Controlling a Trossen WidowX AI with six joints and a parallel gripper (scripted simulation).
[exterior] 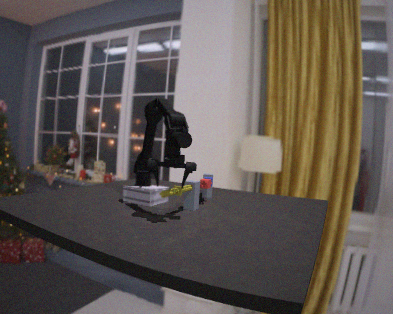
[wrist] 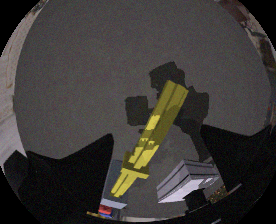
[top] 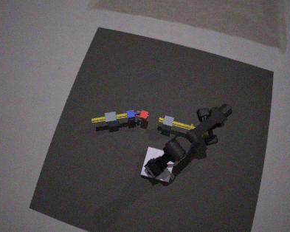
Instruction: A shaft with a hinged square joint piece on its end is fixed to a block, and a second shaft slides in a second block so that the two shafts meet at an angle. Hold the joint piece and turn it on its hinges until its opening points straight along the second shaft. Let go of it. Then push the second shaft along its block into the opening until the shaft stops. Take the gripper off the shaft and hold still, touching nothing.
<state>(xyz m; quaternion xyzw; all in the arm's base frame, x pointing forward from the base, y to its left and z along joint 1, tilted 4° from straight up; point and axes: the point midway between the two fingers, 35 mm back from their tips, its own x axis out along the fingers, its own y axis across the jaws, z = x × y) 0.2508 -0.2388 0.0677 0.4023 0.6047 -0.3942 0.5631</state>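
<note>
The first yellow shaft [top: 99, 119] sits in a grey block [top: 111, 117] and ends in a blue piece [top: 130, 114] and the red joint piece [top: 143, 114] [exterior: 205, 183]. The second yellow shaft [top: 182, 125] [exterior: 176, 190] [wrist: 157, 132] sits in its own grey block [top: 168, 120] [exterior: 192, 196], with a gap between its tip and the red piece. My gripper [top: 207, 127] [exterior: 187, 174] [wrist: 159, 135] is open and empty. It hangs just above the outer end of the second shaft, a finger on either side. In the wrist view the shaft runs between the fingers toward the red piece [wrist: 106, 211].
The arm's white base [top: 150, 171] [exterior: 143, 195] [wrist: 189, 179] stands just in front of the second block. All parts stand on a dark square table top [top: 119, 66] [exterior: 247, 240]. Windows, a yellow curtain [exterior: 312, 100] and a lamp are behind.
</note>
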